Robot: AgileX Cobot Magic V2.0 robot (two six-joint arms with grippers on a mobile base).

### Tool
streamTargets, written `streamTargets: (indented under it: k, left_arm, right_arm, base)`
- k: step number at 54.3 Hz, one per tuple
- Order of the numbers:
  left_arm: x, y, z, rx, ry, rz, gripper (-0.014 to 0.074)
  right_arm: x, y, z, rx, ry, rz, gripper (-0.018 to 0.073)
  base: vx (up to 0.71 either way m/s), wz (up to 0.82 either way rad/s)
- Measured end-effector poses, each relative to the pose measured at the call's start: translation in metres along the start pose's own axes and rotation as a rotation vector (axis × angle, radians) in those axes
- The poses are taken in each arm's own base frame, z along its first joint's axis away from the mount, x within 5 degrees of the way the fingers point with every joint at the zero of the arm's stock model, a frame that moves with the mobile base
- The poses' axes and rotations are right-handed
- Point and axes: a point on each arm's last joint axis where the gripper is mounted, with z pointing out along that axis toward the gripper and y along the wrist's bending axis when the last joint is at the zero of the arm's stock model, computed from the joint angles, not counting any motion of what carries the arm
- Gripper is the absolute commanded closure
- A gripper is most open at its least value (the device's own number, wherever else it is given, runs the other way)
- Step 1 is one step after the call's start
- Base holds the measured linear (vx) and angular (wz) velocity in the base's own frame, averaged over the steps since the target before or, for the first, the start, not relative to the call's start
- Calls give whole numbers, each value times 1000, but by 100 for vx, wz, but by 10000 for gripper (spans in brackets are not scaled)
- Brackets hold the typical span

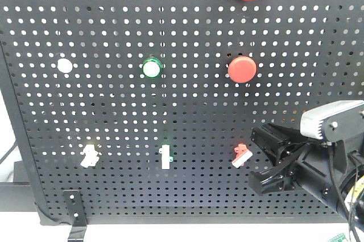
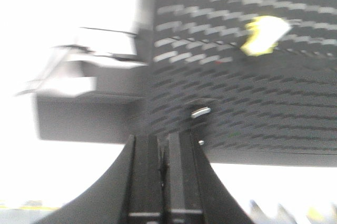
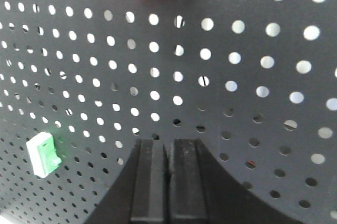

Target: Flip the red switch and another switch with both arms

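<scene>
Exterior front-facing view shows our right gripper (image 1: 263, 159) just beside the red switch (image 1: 242, 155). Both pincers look clenched and empty in the wrist views. We judge its tiny stiff lever wants a fingertip nudge, like the yellow switch (image 1: 89, 155).

A black perforated panel (image 1: 114, 128) filled most of the frame, bright white light showing through its holes and along the left edge.
</scene>
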Motion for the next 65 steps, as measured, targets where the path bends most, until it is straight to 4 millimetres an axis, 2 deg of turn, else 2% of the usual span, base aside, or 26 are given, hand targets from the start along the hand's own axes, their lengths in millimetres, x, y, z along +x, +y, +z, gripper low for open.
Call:
streamTargets:
  k: [9, 24, 38, 65]
  left_arm:
    - [-3, 2, -17, -2, -81, 6, 594]
    - [10, 0, -37, 29, -2, 137, 594]
    - [16, 1, -39, 27, 65, 155, 594]
    - [16, 1, -39, 27, 65, 155, 594]
  right_arm:
    - [0, 0, 0, 0, 0, 0, 568]
    - [0, 0, 0, 0, 0, 0, 568]
    - [0, 0, 0, 0, 0, 0, 568]
    - [0, 0, 0, 0, 0, 0, 568]
  base:
    - [0, 0]
    - [0, 0]
    - [0, 0]
    - [0, 0]
